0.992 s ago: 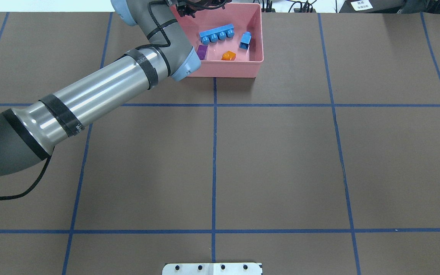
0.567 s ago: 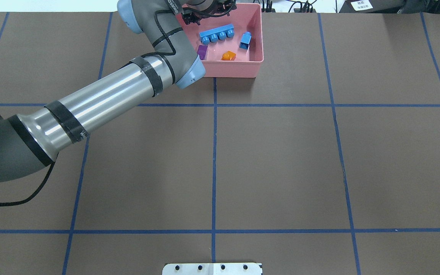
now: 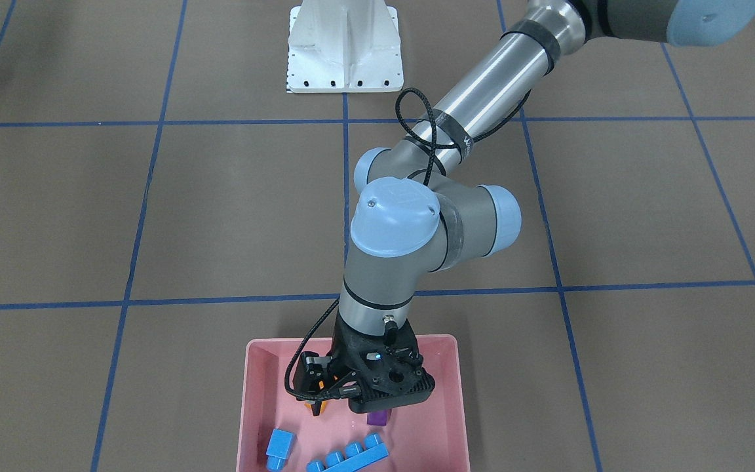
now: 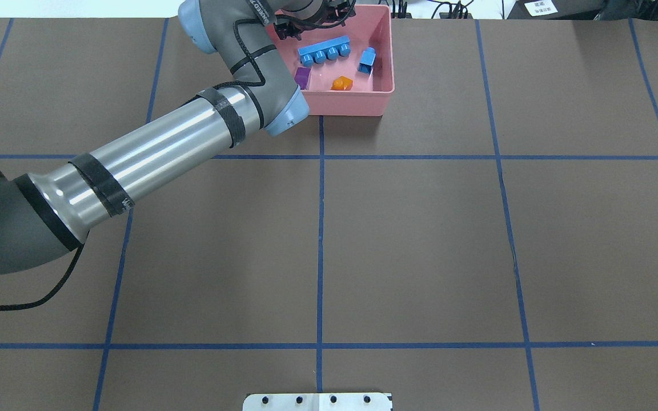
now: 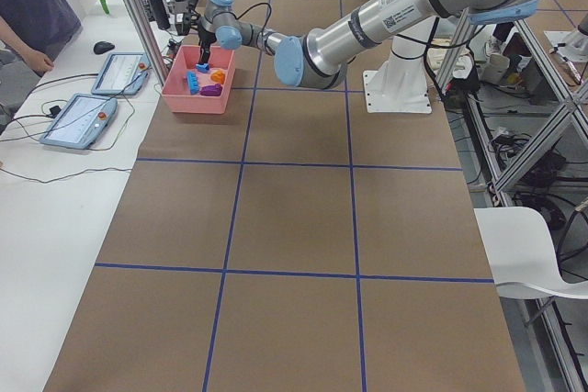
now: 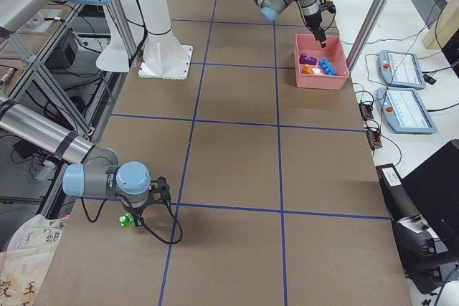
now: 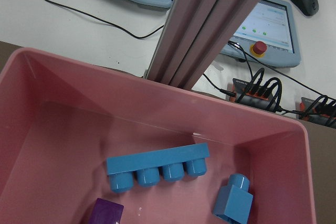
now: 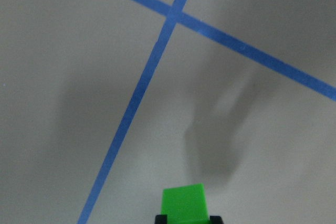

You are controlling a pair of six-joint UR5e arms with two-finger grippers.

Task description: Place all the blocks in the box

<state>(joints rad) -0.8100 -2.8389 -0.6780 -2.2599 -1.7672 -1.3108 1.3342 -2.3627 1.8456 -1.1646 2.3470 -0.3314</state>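
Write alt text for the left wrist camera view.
A pink box holds a long light blue block on its side, a small light blue block to its right and a purple block cut off at the bottom edge. Beyond it are a metal post and control pendants.

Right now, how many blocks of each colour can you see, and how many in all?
Blue: 2, long block and small block, in the box
Purple block: 1, in the box
Orange block: 1, in the box
Green block: 1, in the right claw
Total: 5
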